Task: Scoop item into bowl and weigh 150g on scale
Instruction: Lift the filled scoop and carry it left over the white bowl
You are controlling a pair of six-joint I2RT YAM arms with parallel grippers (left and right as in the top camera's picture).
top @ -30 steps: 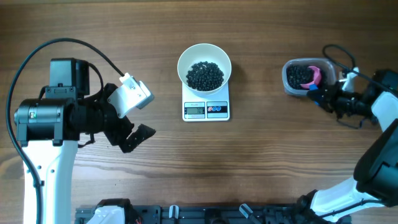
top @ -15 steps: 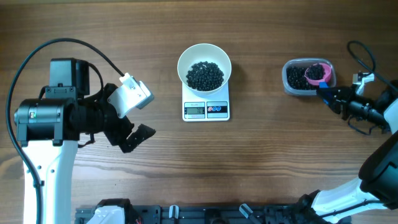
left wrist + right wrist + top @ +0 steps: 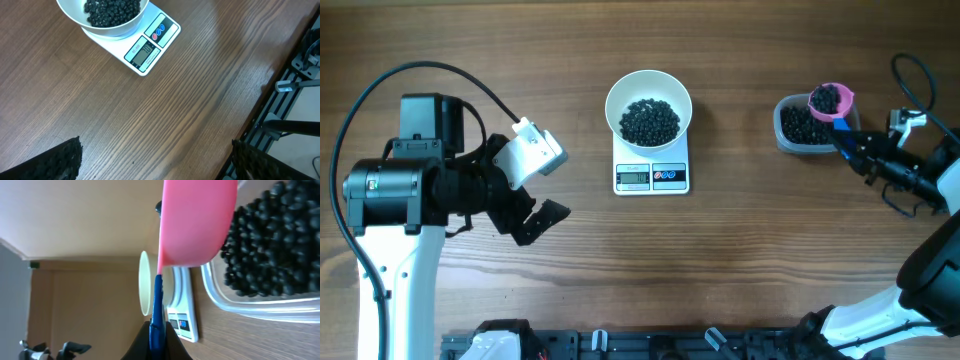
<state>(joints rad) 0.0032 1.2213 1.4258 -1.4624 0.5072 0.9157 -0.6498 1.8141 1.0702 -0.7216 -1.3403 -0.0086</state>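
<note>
Right tool (image 3: 858, 155), clamped on the blue handle of a pink scoop (image 3: 830, 100) heaped with black beans (image 3: 829, 97), holds it above the clear tub (image 3: 788, 138); the next move looks like a level carry left to the white bowl (image 3: 616, 100) on the scale (image 3: 651, 178) mid-desk, while the left tool (image 3: 538, 185) hangs idle, fingers apart.

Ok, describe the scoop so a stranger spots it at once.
On the table, look to the right end, at the clear tub of black beans. The scoop hangs over its far corner: small, pink, blue-handled, loaded with beans, the only pink thing there.
</note>
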